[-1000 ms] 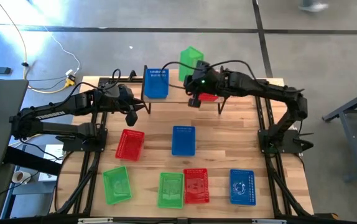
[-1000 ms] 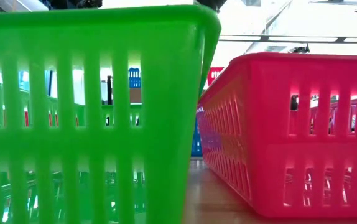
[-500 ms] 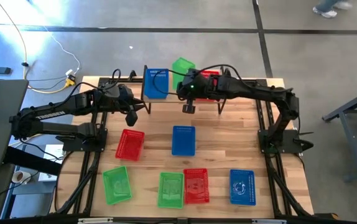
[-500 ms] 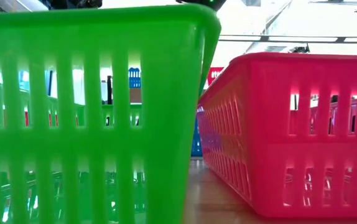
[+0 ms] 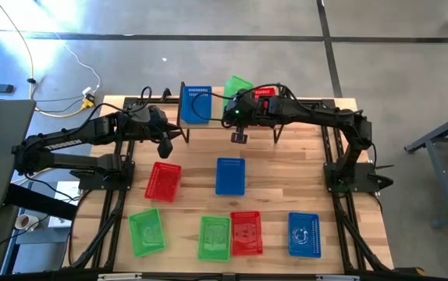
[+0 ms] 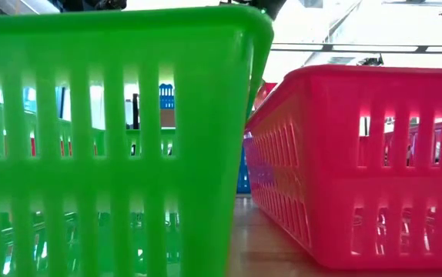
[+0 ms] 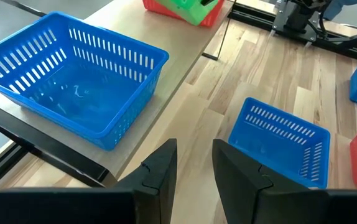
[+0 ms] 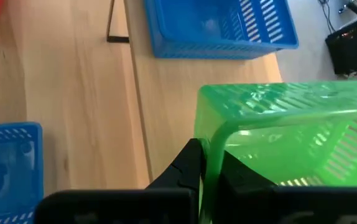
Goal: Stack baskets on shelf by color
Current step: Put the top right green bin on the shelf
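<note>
1. I am counting what is already on the shelf (image 5: 208,125): one blue basket (image 5: 196,104) is sitting at its left end, and a red basket (image 5: 264,94) is showing at its right part, mostly hidden behind my right arm.

2. I am holding a green basket (image 5: 238,85) with the right gripper (image 8: 211,163), whose fingers are pinched on the basket's rim, one inside and one outside. The basket is tilted over the middle of the shelf, between the blue one and the red one, and I judge it is not yet set down flat.

3. I am keeping the left gripper (image 7: 194,163) near the shelf's left front corner, its fingers slightly parted and holding nothing.

4. I am reading six baskets as left on the tabletop (image 5: 279,168): a red basket (image 5: 162,180) and a blue basket (image 5: 229,176) in the middle, and along the near edge a green basket (image 5: 146,232), another green basket (image 5: 215,237), a red basket (image 5: 246,232) touching it, and a blue basket (image 5: 304,234).

5. I am judging the task about a third done: each colour is getting its base on the shelf, and two more of each colour are waiting to be stacked.
</note>
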